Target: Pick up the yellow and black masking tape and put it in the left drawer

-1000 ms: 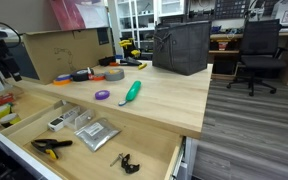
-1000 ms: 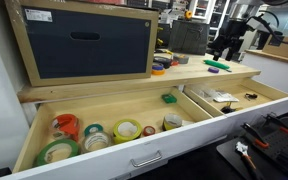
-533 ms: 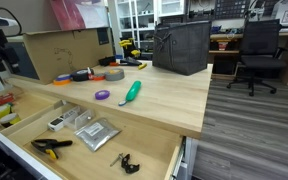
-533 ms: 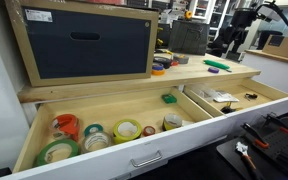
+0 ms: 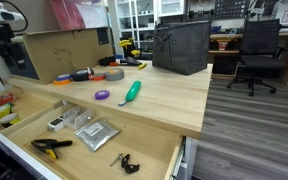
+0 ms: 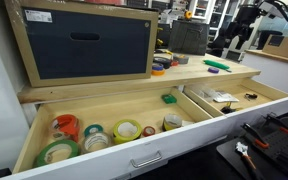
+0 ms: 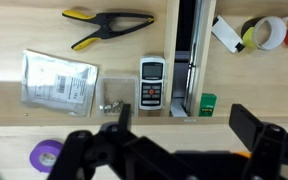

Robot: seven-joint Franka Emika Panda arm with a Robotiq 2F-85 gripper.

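The yellow and black masking tape (image 5: pixel 81 75) lies at the back of the desktop between a flat orange roll (image 5: pixel 62 78) and a grey roll (image 5: pixel 112 73). It also shows in an exterior view (image 6: pixel 159 68). It is hidden in the wrist view. My gripper (image 7: pixel 184 125) is open and empty. It hangs high above the desk's front edge, well apart from the tape, and shows in both exterior views (image 5: pixel 12 55) (image 6: pixel 234 45). The left drawer (image 6: pixel 94 165) is pulled open and holds several tape rolls; part of it shows in the wrist view (image 7: pixel 234 70).
A purple tape roll (image 5: pixel 102 95) (image 7: pixel 46 155) and a green tool (image 5: pixel 131 92) lie on the desktop. The wider open drawer (image 5: pixel 154 140) holds a yellow-black clamp (image 7: pixel 109 22), a silver bag (image 7: pixel 59 78) and a meter (image 7: pixel 151 82). A cardboard box (image 5: pixel 59 50) stands behind.
My arm has risen and shifted a little over the desk end. The gripper stays open and empty. The tapes have not moved.
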